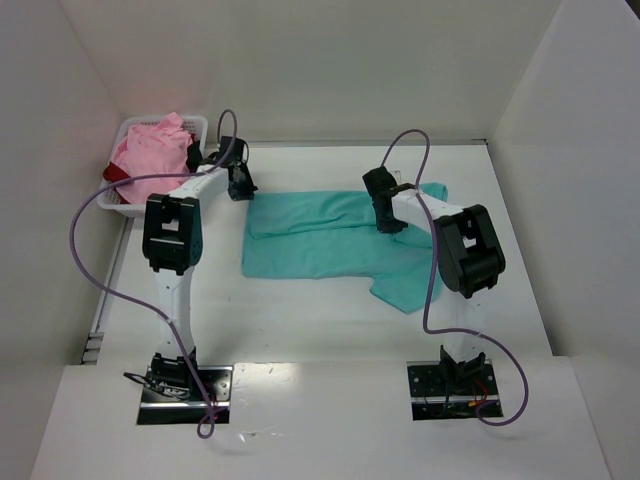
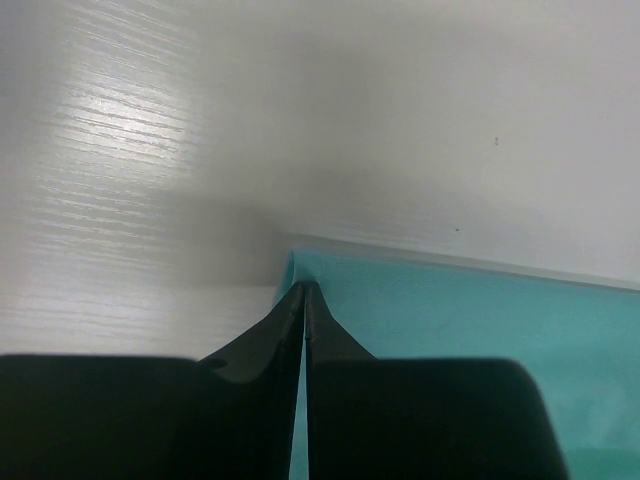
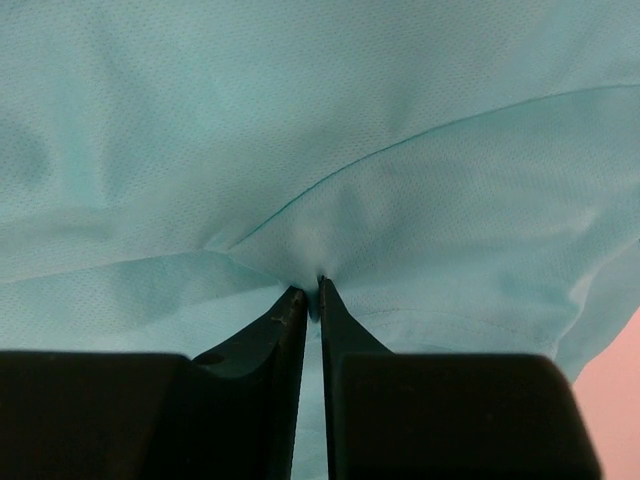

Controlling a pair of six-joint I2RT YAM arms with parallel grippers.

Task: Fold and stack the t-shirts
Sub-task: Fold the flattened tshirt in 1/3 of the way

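Arm bases: the left base (image 1: pixel 180 385) and the right base (image 1: pixel 455 385) sit on dark plates at the near edge, each with a purple cable looping up along its arm.
Worktop: the white worktop (image 1: pixel 300 325) is bare between the bases and the cloth.
Teal shirt: the teal shirt (image 1: pixel 320 245) lies flat in the middle of the worktop. Its far part is doubled over into a long band, and one sleeve sticks out toward the near right.
Right gripper: the right gripper (image 3: pixel 312 285) is down on the far right part of the teal shirt. Its fingers are pressed together on a pinch of the cloth, and creases fan out from the tips. From above, it (image 1: pixel 385 215) sits within the cloth's outline, not at an edge.
Left gripper: the left gripper (image 2: pixel 304 290) is at the far left corner of the teal shirt. Its fingers are closed on the cloth's edge, with white worktop on the left of the tips and teal on the right.
Basket: a white lattice basket (image 1: pixel 200 125) stands in the far left corner, well apart from the teal shirt.
Pink shirt: the pink shirt (image 1: pixel 150 150) is bunched up in the basket and heaped above its rim.
Dark red shirt: the dark red shirt (image 1: pixel 118 172) shows only as a small patch under the pink shirt, at the basket's left side.
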